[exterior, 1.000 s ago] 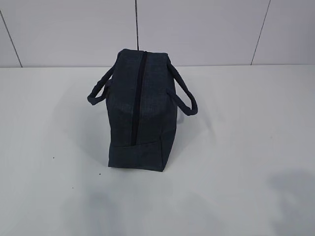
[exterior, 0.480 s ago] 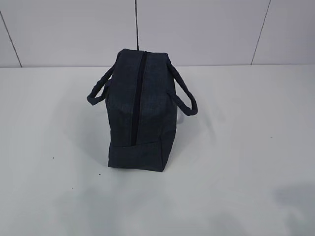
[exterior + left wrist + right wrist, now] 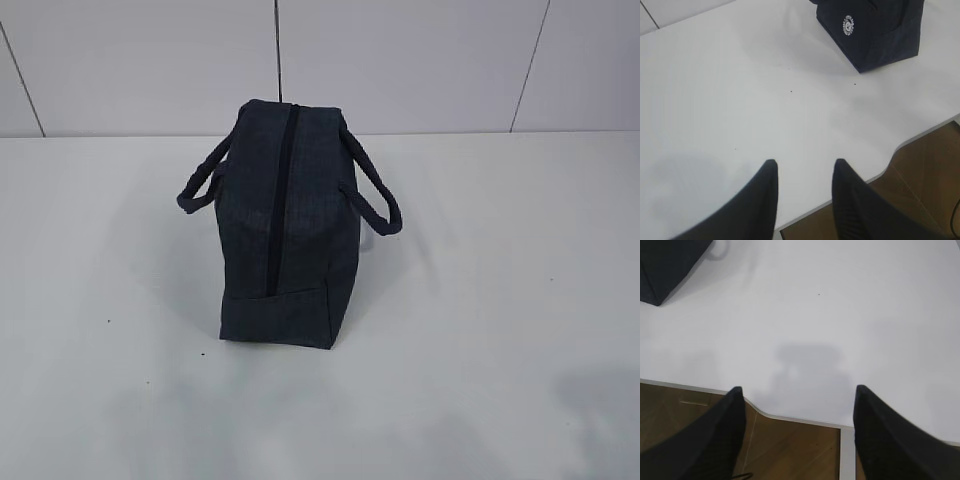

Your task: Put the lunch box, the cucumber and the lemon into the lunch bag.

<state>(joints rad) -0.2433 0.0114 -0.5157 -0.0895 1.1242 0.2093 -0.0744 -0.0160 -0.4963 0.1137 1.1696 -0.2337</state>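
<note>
The dark navy lunch bag (image 3: 285,225) stands upright in the middle of the white table, its black top zipper closed and a loop handle on each side. It also shows in the left wrist view (image 3: 875,30) with its round white logo, and as a corner in the right wrist view (image 3: 667,265). The lunch box, the cucumber and the lemon are out of view. My left gripper (image 3: 805,162) is open and empty above the table's front edge. My right gripper (image 3: 799,389) is wide open and empty above the front edge. Neither gripper shows in the exterior view.
The white table (image 3: 500,300) ends at a curved front edge (image 3: 790,417) with brown floor (image 3: 800,450) below. A tiled white wall (image 3: 400,60) stands behind the table.
The bag has not moved. The faint shadow at the lower right of the table has shifted slightly.
</note>
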